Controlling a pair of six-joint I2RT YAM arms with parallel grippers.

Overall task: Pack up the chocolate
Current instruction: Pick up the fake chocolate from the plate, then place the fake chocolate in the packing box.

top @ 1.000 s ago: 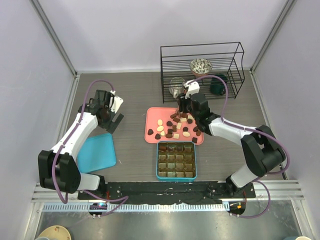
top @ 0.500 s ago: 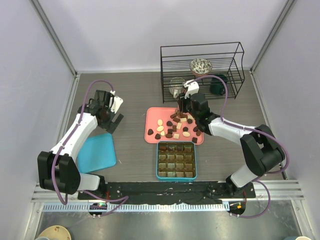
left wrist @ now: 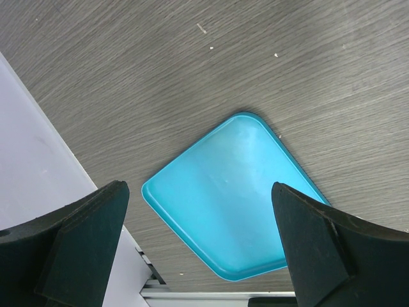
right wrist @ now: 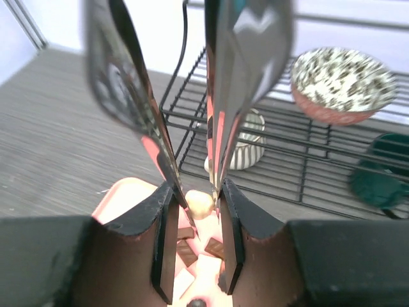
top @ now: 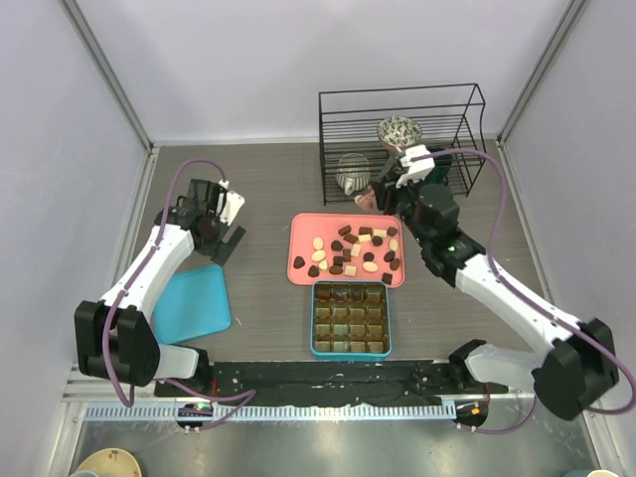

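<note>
Several dark, mid-brown and cream chocolate pieces (top: 358,248) lie on the pink tray (top: 301,231). The teal box (top: 316,348) with brown compartments sits just in front of it. My right gripper (top: 383,187) is raised over the tray's back right corner. It is shut on metal tongs (right wrist: 220,121), whose tips pinch one cream chocolate (right wrist: 199,203) above the tray (right wrist: 121,192). My left gripper (top: 229,238) is open and empty at the far left, above the teal lid (left wrist: 233,198).
A black wire rack (top: 467,104) stands at the back right, holding a patterned bowl (top: 399,131) and a striped cup (top: 350,171). The teal lid (top: 194,298) lies flat at the left. Walls close in both sides.
My right gripper has lifted off the pink tray and swung back and right toward the rack, carrying the cream chocolate in the tongs. The left arm has not moved.
</note>
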